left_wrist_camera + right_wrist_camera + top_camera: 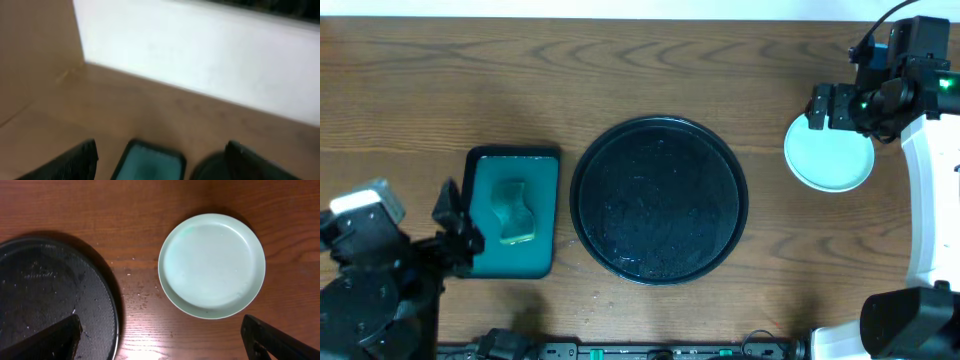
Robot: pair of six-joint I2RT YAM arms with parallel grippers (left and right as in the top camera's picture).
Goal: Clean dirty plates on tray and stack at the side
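Note:
The black round tray (pixel 658 200) lies mid-table with no plates on it, its face speckled with droplets. To its right on the wood rests a pale mint-green plate (pixel 828 155), its face looking clean (pixel 212 265); whether others lie under it I cannot tell. My right gripper (pixel 828 106) hovers over the plate's far edge, open and holding nothing. In the right wrist view the right gripper (pixel 165 342) has one finger over the black tray (pixel 50 295) and the other over wood by the plate. My left gripper (pixel 460 222) is open at the teal tray's left edge, and in its own wrist view the left gripper (pixel 162 165) is empty.
A teal rectangular tray (pixel 512 212) holding a green sponge (pixel 516 212) sits left of the black tray; its far end shows in the left wrist view (pixel 150 162). A white wall (pixel 200 65) runs along the table's back edge. Crumbs dot the wood (pixel 142 292).

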